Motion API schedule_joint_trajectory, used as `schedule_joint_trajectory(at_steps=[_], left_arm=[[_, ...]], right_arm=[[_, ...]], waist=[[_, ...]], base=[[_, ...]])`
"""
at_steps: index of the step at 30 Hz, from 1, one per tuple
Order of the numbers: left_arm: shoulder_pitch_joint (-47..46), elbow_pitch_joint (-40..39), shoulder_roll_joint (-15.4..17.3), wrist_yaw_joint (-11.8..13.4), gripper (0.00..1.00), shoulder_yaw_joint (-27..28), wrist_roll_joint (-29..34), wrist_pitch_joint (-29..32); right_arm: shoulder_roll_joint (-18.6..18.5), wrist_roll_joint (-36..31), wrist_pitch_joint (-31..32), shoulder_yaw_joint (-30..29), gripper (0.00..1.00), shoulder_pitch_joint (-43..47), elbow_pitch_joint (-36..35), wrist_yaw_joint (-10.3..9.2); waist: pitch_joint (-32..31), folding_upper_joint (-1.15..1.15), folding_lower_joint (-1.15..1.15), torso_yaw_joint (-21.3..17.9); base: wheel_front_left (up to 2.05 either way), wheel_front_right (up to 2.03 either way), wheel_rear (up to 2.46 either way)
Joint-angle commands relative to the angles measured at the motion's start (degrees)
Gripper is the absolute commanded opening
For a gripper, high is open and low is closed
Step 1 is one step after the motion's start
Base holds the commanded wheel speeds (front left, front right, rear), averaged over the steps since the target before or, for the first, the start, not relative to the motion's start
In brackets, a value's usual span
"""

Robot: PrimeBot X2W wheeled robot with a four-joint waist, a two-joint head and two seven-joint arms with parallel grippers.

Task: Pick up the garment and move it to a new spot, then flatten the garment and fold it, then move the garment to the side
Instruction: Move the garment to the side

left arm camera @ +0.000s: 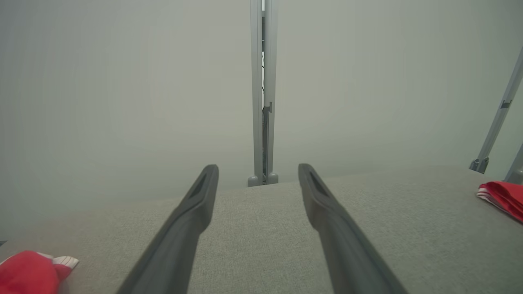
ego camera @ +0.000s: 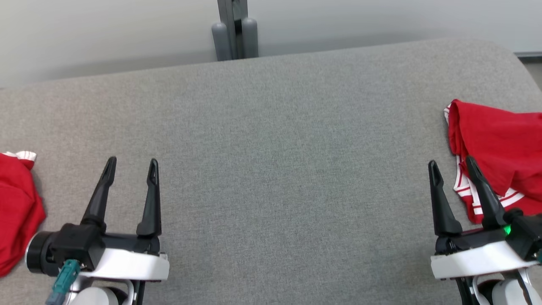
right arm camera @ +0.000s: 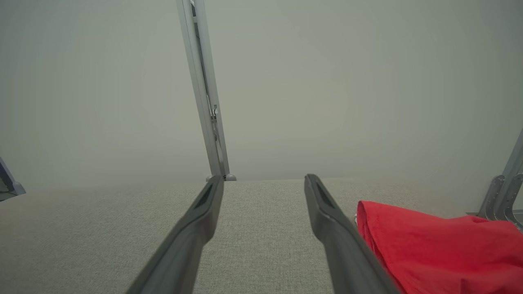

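Note:
A crumpled red garment with white-striped trim [ego camera: 499, 148] lies at the right edge of the grey fabric table [ego camera: 271, 140]; it also fills the lower right of the right wrist view as red cloth [right arm camera: 441, 249]. My right gripper [ego camera: 452, 166] is open just left of it, its right finger over the striped trim. A second red garment [ego camera: 17, 207] lies bunched at the left edge, seen low left in the left wrist view as a red bundle [left arm camera: 28, 272]. My left gripper [ego camera: 130, 164] is open to its right, holding nothing.
A grey metal post [ego camera: 234, 29] stands behind the table's far edge against a pale wall. A slanted metal frame leg [right arm camera: 500, 192] rises past the right edge. The table's corners are rounded.

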Motion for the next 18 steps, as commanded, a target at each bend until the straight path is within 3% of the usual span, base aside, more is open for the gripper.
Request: schedule_joint_trajectory(at_steps=[1,18], left_arm=[[0.9,0.0,0.4,0.2,1.0,0.0,-0.2,-0.2],[5.0,-0.7,1.2,1.3,1.0,-1.4,-0.3,1.4]], right_arm=[[0.0,-0.5,0.5,-0.4,1.0,1.1,-0.6,0.02],[0.5,-0.4,3.8,-2.0,1.0,8.4,-4.8,0.02]], waist=[[-1.8,0.0,0.0,0.2],[-6.9,0.0,0.0,1.0]], base=[[0.0,0.0,0.0],[0.0,0.0,0.0]])
